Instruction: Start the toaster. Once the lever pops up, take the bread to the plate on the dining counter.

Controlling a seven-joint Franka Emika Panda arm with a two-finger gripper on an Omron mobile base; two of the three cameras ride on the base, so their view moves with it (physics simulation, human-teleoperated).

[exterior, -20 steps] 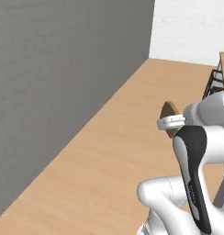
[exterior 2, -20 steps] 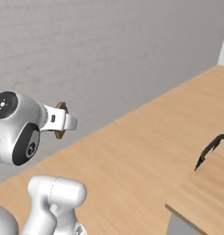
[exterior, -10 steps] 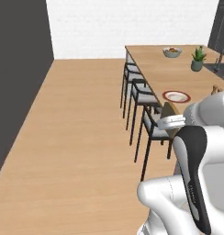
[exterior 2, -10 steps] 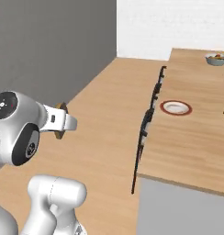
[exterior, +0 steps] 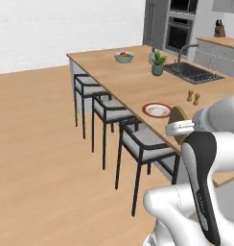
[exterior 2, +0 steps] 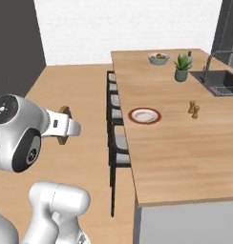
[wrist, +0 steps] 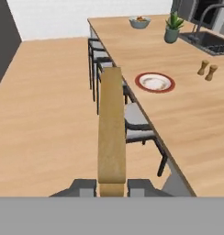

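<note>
My gripper (wrist: 111, 186) is shut on the bread (wrist: 111, 128), a tan slice seen edge-on that rises up the middle of the hand view. From the base views the bread (exterior: 177, 115) (exterior 2: 65, 112) sticks out of the gripper (exterior: 180, 129) (exterior 2: 66, 127), held in the air short of the dining counter (exterior: 133, 79) (exterior 2: 171, 143) (wrist: 187, 110). The red-rimmed white plate (exterior: 157, 110) (exterior 2: 144, 115) (wrist: 154, 82) lies near the counter's stool-side edge, ahead and to the right of the bread. The toaster is out of view.
Three dark stools (exterior: 105, 109) (wrist: 134, 124) line the counter's near side. On the top stand a fruit bowl (exterior: 123, 56), a potted plant (exterior: 157, 65), two shakers (exterior: 193, 97) and a sink with tap (exterior: 191, 72). Open wooden floor (exterior: 37, 144) lies left.
The whole picture has swung as the base turned: the grey wall is gone and the dining counter with the plate now lies closer ahead. The bread stays in the gripper.
</note>
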